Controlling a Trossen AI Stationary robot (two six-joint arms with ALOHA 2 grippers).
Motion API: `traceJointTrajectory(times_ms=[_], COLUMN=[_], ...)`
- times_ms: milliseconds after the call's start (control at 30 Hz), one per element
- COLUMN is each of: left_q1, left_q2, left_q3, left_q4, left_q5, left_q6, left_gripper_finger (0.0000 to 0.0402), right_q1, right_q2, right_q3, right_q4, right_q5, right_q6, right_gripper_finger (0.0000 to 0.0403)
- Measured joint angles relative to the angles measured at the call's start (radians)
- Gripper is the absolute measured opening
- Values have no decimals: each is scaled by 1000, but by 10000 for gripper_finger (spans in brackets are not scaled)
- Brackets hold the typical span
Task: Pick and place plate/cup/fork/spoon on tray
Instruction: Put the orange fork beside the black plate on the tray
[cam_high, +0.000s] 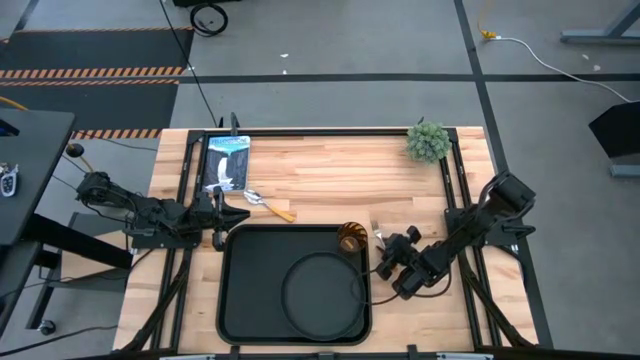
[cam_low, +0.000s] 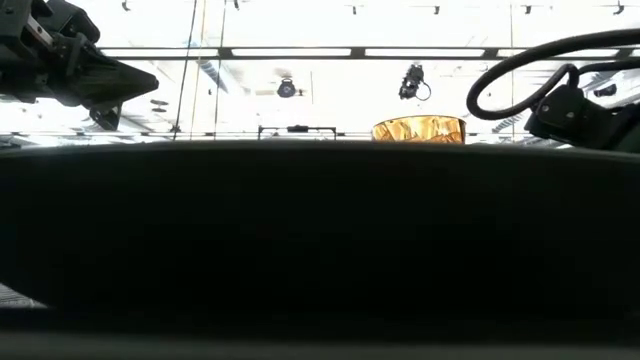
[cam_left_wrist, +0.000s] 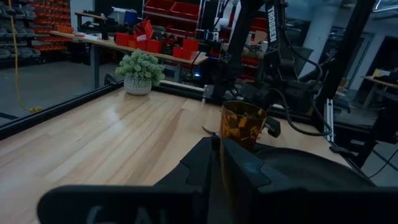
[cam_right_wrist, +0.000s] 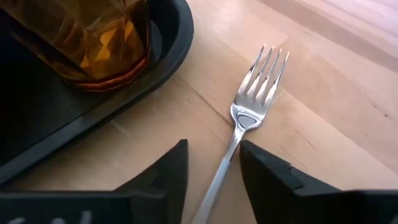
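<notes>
Fork (cam_right_wrist: 249, 121), light, stiff, slick, flat on table: your right pincer (cam_right_wrist: 214, 165) straddles its handle, part-open, nothing gripped; pinch mid-handle.

The black tray (cam_high: 240, 300) with rounded corners lies at the front middle of the table. The round black plate (cam_high: 322, 292) lies flat inside it, toward its right side. The amber cup (cam_high: 351, 238) stands upright in the tray's far right corner. The fork (cam_right_wrist: 249, 124) lies flat on the wood just beside that corner, outside the tray. The spoon (cam_high: 262, 201) with its yellow-orange handle lies on the wood behind the tray's far left part, probably bowl up.
</notes>
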Motion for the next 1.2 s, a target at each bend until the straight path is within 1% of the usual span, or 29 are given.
traceJointTrajectory(times_ms=[167, 333, 400, 467, 533, 633, 767, 933, 1133, 1200], left_q1=[0, 0, 0, 0, 0, 0, 0, 0, 0, 0], left_q2=[0, 0, 0, 0, 0, 0, 0, 0, 0, 0], left_q3=[0, 0, 0, 0, 0, 0, 0, 0, 0, 0], left_q4=[0, 0, 0, 0, 0, 0, 0, 0, 0, 0], left_q5=[0, 0, 0, 0, 0, 0, 0, 0, 0, 0], left_q6=[0, 0, 0, 0, 0, -1, -6, -14, -131, -168], left_gripper_finger=[43, 43, 43, 43, 43, 43, 43, 43, 43, 43], right_q1=[0, 1, 1, 1, 1, -1, 1, 1, 1, 1], right_q2=[-25, -27, -28, -28, -29, -49, -110, -200, -312, -356], right_q3=[-1, -1, -1, -1, -1, -2, -5, -5, -5, -5], right_q4=[-25, -48, -50, -51, -50, -65, -132, -219, -254, -261], right_q5=[-35, -46, -47, -49, -49, -69, -121, -130, -124, -102], right_q6=[19, 32, 32, 32, 33, 34, 33, 32, -16, -29], right_gripper_finger=[94, 31, 14, 13, 21, 23, 10, 13, 11, 11])
